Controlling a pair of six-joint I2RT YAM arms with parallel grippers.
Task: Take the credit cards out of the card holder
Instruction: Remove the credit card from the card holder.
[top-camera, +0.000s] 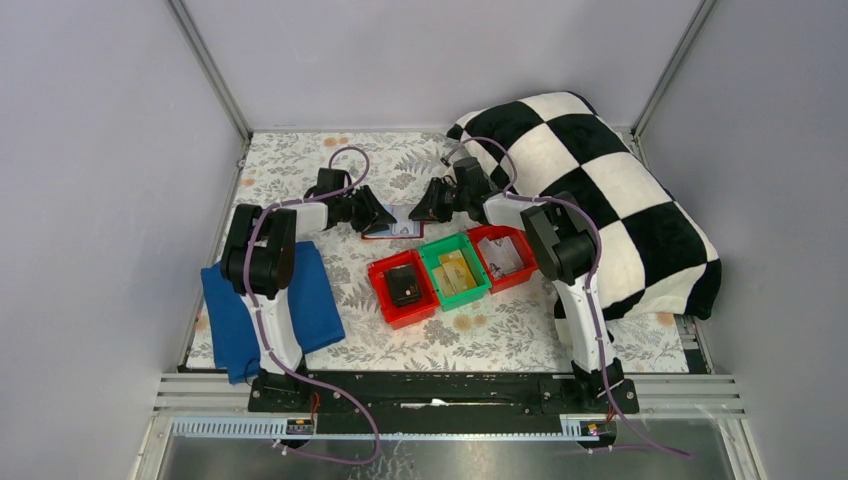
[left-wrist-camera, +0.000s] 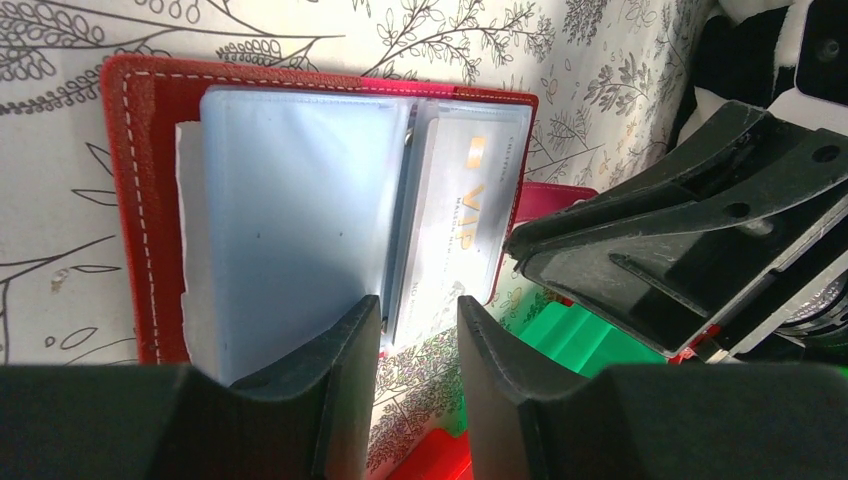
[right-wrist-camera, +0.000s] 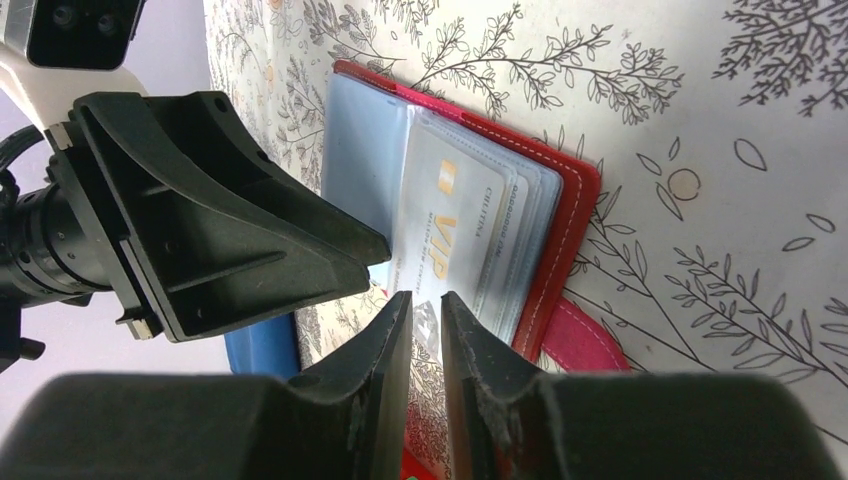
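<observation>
The card holder (top-camera: 400, 229) lies open on the floral table, dark red with pale blue pockets (left-wrist-camera: 290, 200). A whitish credit card marked VIP (left-wrist-camera: 465, 220) sits in its right pocket stack, also in the right wrist view (right-wrist-camera: 450, 230). The red strap tab (right-wrist-camera: 580, 335) pokes out beside it. My left gripper (left-wrist-camera: 418, 305) is open at the holder's near edge, one finger over the blue pocket. My right gripper (right-wrist-camera: 427, 298) faces it from the other side. Its jaws stand a narrow gap apart, with the VIP card's corner showing just beyond them. Both grippers (top-camera: 385, 220) (top-camera: 420, 212) meet over the holder.
Three bins stand just in front of the holder: a red one with a black boxy object (top-camera: 403, 285), a green one with yellow-tan items (top-camera: 455, 270), and a red one with pale items (top-camera: 503, 255). A blue cloth (top-camera: 300, 300) lies left. A checkered cushion (top-camera: 600, 190) fills the right.
</observation>
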